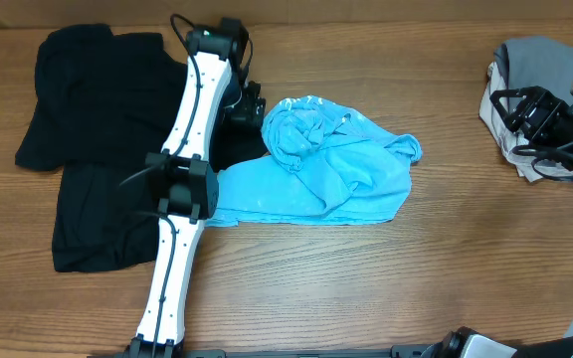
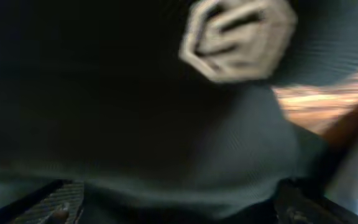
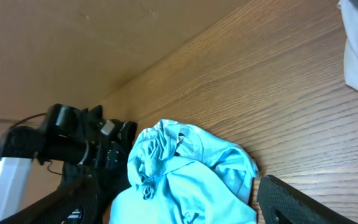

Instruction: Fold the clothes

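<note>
1. Wooden table [image 1: 366, 288], brown wall [image 3: 73, 37] behind; blue T-shirt [image 1: 326, 169] lies crumpled mid-table, beside black shirt [image 1: 88, 99].
2. Left gripper [image 1: 245, 104]: fingers spread over black shirt; only its camera shows white logo [image 2: 238, 37].
3. Right gripper [image 1: 513, 107]: fingers spread, empty.

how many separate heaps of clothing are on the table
3: a black shirt at the left, a crumpled light blue T-shirt in the middle, and a grey and beige pile at the right edge, which may hold several garments.

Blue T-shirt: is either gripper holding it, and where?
Neither. The left gripper is open over the black shirt; the right gripper is open, well away from the blue T-shirt.
</note>
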Motion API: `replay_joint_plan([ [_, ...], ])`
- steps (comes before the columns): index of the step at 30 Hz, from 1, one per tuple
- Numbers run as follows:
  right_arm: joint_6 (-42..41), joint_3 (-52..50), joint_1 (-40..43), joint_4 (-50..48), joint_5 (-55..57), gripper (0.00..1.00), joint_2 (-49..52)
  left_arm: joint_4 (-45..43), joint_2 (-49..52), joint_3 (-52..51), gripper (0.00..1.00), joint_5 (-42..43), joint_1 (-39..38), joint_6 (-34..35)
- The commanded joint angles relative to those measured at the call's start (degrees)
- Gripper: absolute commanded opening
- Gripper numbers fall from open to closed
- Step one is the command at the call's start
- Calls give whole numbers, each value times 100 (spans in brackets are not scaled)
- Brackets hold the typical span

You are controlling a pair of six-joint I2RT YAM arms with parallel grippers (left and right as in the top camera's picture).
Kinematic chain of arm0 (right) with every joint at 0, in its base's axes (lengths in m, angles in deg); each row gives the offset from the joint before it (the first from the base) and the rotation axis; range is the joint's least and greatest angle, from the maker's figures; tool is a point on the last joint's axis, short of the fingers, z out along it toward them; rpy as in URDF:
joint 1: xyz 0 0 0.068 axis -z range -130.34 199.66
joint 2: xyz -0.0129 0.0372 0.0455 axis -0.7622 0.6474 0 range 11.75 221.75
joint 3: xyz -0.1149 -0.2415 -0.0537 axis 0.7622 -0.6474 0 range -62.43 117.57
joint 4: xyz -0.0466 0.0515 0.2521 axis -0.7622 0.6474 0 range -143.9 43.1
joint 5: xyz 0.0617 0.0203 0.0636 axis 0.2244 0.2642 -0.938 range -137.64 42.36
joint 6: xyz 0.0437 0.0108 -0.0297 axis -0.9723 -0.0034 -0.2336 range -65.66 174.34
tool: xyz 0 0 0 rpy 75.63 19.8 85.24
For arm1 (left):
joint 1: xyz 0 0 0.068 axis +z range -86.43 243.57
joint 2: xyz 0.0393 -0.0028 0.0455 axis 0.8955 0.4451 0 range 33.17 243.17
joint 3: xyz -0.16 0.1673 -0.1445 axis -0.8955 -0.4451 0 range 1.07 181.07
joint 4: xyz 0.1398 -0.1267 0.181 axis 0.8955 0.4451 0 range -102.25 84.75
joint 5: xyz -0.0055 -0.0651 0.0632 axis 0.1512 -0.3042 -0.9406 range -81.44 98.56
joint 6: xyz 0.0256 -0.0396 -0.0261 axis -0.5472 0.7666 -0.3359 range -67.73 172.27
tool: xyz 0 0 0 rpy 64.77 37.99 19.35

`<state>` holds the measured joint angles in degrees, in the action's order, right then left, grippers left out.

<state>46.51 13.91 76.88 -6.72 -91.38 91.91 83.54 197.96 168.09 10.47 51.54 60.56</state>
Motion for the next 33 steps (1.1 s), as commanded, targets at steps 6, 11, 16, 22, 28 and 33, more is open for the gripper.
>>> replay_joint_plan([
  [6, 66, 59, -22, -35, 85, 87, 28, 48, 358, 55, 100, -363, 308, 116],
  [11, 66, 59, -22, -37, 83, 87, 35, 105, 358, 33, 100, -756, 715, 116],
  [16, 63, 59, -22, -35, 83, 87, 35, 103, 358, 28, 100, -813, 1272, 116],
  [22, 63, 59, -22, -33, 83, 87, 35, 103, 358, 28, 100, -815, 2022, 111],
  [28, 61, 59, -22, -31, 81, 87, 35, 85, 358, 28, 100, -841, 2511, 92],
  [33, 61, 59, -28, -26, 83, 87, 35, 28, 358, 28, 100, -835, 2688, 90],
])
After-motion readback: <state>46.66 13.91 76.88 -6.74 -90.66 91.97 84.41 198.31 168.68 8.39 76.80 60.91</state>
